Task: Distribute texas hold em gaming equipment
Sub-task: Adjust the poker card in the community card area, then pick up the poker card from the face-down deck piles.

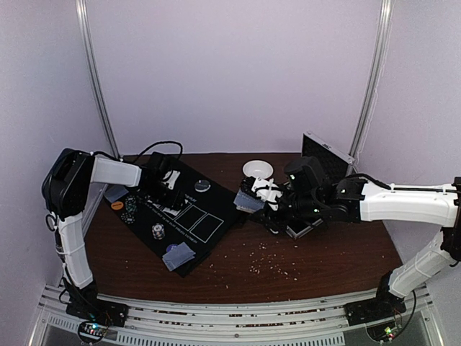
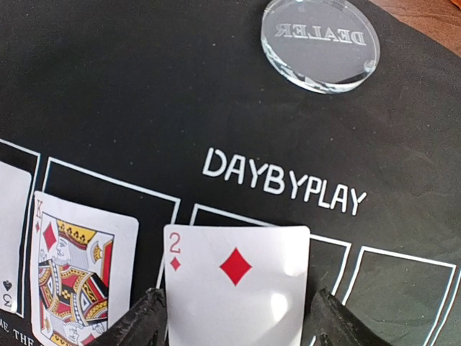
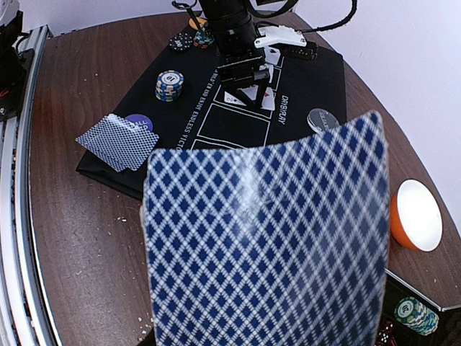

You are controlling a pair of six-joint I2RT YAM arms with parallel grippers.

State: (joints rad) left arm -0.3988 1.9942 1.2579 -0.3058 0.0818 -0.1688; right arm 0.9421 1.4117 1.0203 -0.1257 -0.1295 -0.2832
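My left gripper (image 1: 171,192) hovers over the black mat (image 1: 225,204), its jaws closed on the side edges of a face-up 2 of diamonds (image 2: 236,281), held just above the mat's card boxes. A king of diamonds (image 2: 75,270) and one more card (image 2: 11,238) lie face up in the boxes to the left. My right gripper (image 1: 261,196) holds blue-backed cards (image 3: 266,245) above the table right of the mat; its fingers are hidden behind them. A clear dealer disc (image 2: 318,43) lies on the mat. A striped chip stack (image 1: 157,231), two blue-backed cards (image 1: 178,254) and a purple disc (image 3: 140,121) sit near the mat's front.
A white bowl with an orange rim (image 1: 258,169) stands behind my right gripper. The silver case (image 1: 328,151) lies open at the back right, with chips (image 3: 414,315) in it. An orange disc (image 1: 117,205) and more chips (image 1: 130,213) sit on the left end of the mat. Crumbs dot the wooden table.
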